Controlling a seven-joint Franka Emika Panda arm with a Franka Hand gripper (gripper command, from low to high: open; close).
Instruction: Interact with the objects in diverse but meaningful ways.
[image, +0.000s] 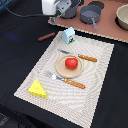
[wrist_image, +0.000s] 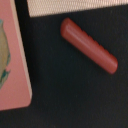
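Overhead, I see my gripper hovering near the sausage, between eleven and twelve o'clock from the plated tomato; wrist shows the sausage; jaws' state unclear.

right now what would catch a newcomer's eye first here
The red tomato sits in the middle of the tan plate on the woven mat, between a fork and knife. A yellow cheese wedge lies at the mat's near corner. The wrist view shows the brown sausage on the dark table.
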